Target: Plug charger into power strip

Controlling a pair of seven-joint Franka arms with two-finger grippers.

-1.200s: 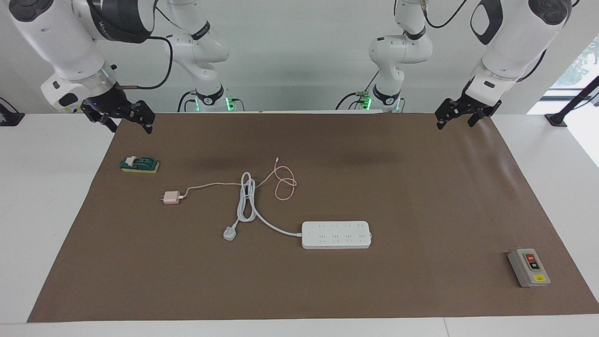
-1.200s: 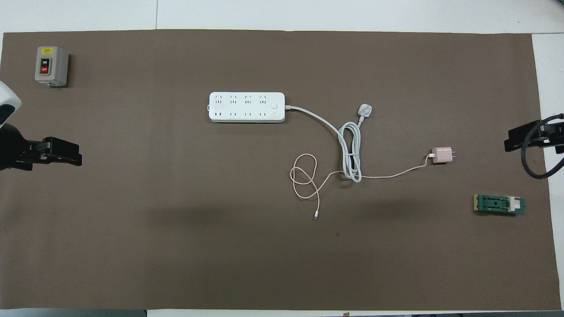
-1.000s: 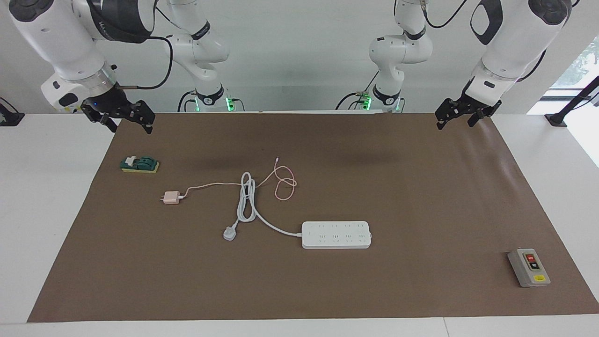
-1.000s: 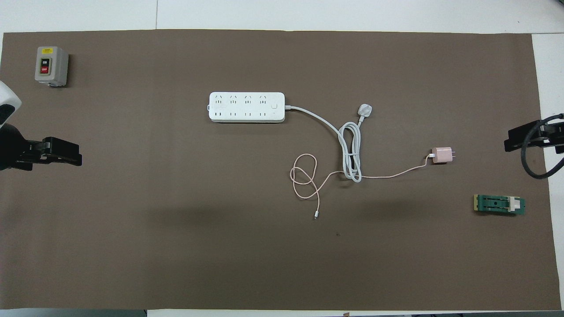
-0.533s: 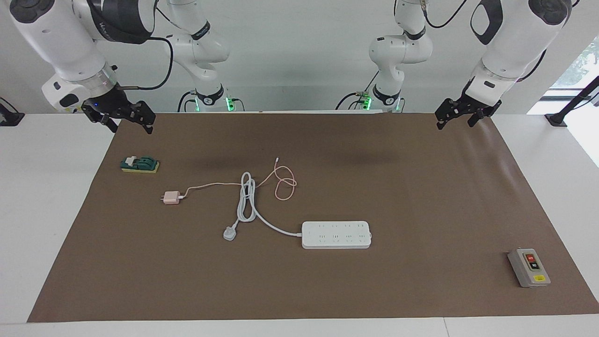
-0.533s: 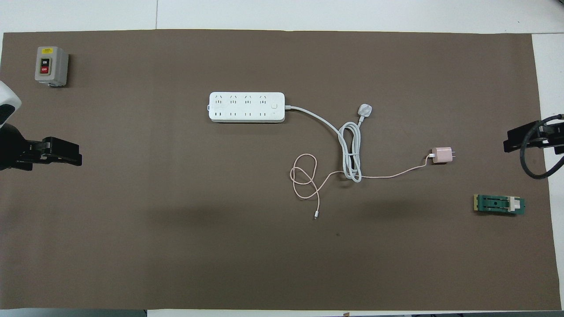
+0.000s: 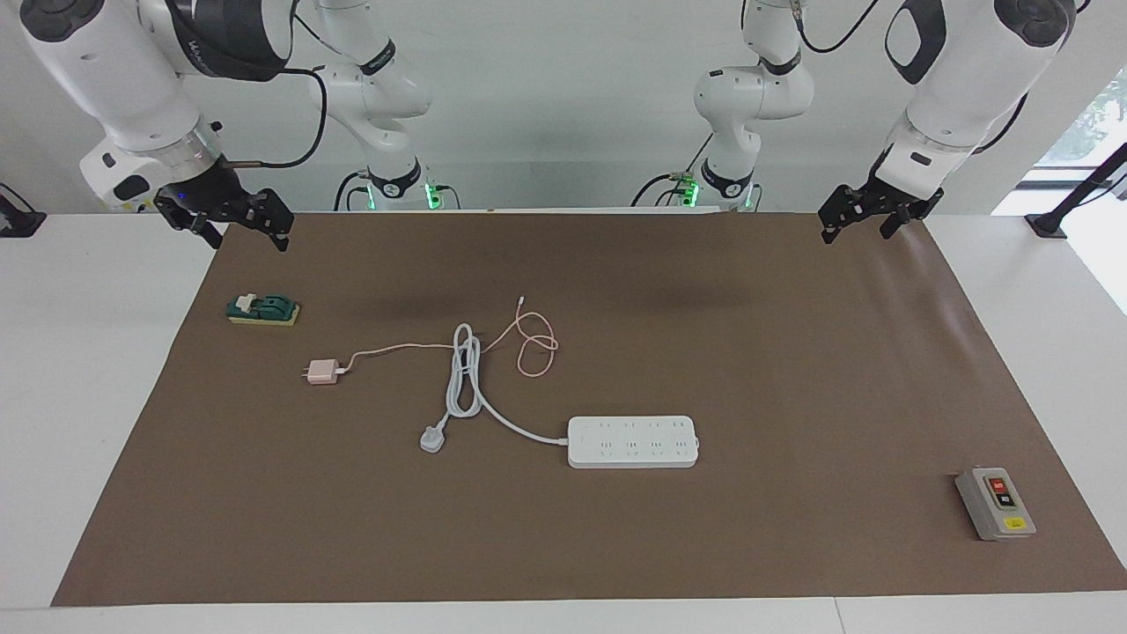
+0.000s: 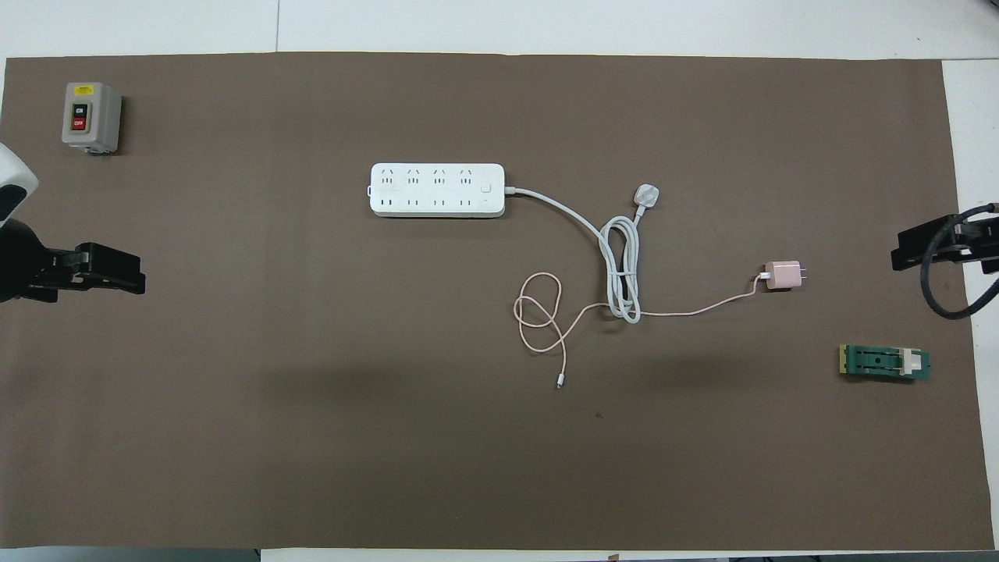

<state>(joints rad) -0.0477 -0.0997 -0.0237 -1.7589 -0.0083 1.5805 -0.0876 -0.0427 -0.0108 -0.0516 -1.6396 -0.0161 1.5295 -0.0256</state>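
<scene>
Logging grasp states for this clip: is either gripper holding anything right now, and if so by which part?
Nothing is held. The left gripper and right gripper hang empty at the mat's sides; the charger lies untouched on the mat.

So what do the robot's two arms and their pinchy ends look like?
Both arms are big, smooth, rounded white tubes with black bands at the joints. Black cables loop along them. Each base glows green. The right gripper and the left gripper are black and boxy, each with two short dark jaws. A shiny silver ring sits above the right gripper, which also shows a tiny blue light.
</scene>
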